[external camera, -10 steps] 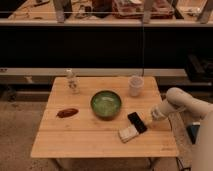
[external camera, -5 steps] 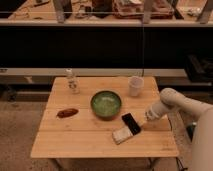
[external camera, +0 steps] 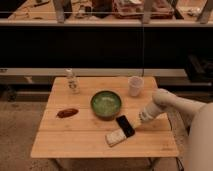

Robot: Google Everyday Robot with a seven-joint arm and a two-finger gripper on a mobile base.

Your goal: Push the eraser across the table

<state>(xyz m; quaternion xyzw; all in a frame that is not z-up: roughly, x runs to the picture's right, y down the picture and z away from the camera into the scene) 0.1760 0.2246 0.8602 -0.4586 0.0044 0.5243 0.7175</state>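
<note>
The light-wood plank table (external camera: 75,140) fills the middle of the camera view. A white rectangular eraser (external camera: 114,137) lies flat near its front edge, right of centre. My gripper (external camera: 125,125) is at the end of the white arm (external camera: 165,102) that reaches in from the right. It is low over the table and touches the eraser's upper right side.
A green bowl (external camera: 106,103) stands just behind the eraser. A white cup (external camera: 135,85) is at the back right and a small bottle (external camera: 73,81) at the back left. A reddish-brown item (external camera: 67,113) lies at the left. Dark shelving runs behind the table.
My gripper has moved left and slightly toward the front edge. The eraser has slid left along the table ahead of it.
</note>
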